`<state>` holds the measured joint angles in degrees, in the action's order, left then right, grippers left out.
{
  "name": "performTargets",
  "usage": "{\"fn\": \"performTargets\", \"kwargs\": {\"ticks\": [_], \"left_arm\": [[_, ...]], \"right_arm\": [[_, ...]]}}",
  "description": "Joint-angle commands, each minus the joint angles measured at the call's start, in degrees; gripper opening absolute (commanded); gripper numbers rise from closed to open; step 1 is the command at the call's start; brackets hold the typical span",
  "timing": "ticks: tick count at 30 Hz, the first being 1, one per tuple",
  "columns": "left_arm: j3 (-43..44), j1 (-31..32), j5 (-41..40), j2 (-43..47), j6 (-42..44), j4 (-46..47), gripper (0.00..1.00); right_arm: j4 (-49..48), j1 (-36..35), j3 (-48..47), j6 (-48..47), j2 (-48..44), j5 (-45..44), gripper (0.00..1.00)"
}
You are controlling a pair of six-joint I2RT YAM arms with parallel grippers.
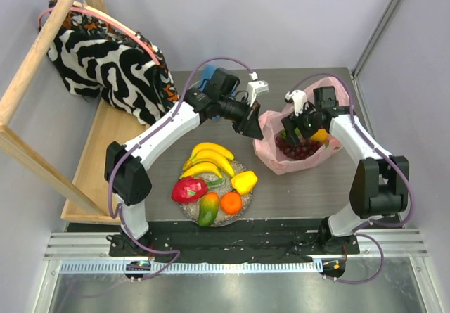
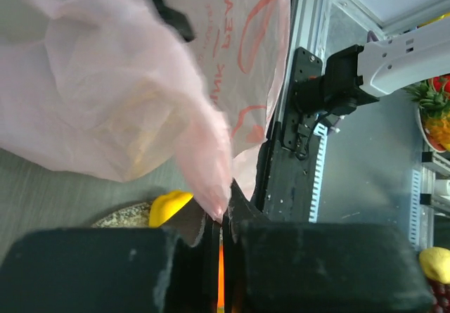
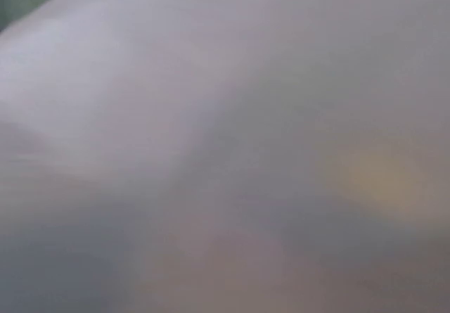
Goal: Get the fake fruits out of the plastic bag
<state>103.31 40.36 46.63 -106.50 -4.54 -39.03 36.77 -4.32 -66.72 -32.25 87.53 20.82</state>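
The pink plastic bag (image 1: 271, 136) lies on the table's right half with its mouth open upward. My left gripper (image 1: 257, 133) is shut on the bag's left rim; the left wrist view shows the film (image 2: 105, 81) pinched between the fingers (image 2: 221, 218). My right gripper (image 1: 294, 131) is down inside the bag, above the dark grapes (image 1: 301, 149) and beside a yellow fruit (image 1: 320, 136); its jaws are hidden. The right wrist view is only blurred film (image 3: 176, 116). On the plate (image 1: 242, 207) lie bananas (image 1: 209, 158), dragon fruit (image 1: 188, 189), pepper (image 1: 244, 181), orange (image 1: 230, 202) and mango (image 1: 207, 209).
A black-and-white patterned fabric bag (image 1: 105, 60) hangs on a wooden rack (image 1: 42, 46) at the far left, over a wooden shelf (image 1: 95, 155). A blue object (image 1: 206, 81) and a white part (image 1: 258, 86) sit behind the left arm.
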Motion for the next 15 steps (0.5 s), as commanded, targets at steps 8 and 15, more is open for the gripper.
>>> {"fn": "performTargets", "kwargs": {"ticks": [8,15], "left_arm": [[2.69,0.77,-3.3,3.31,4.01,-0.61,0.0],[2.86,1.3,-4.0,2.26,4.36,-1.31,0.0]], "right_arm": [[-22.86,-0.87,-4.3,16.78,10.99,-6.05,0.89],[-24.38,-4.47,-8.78,19.06,21.19,-12.2,0.85]]}}
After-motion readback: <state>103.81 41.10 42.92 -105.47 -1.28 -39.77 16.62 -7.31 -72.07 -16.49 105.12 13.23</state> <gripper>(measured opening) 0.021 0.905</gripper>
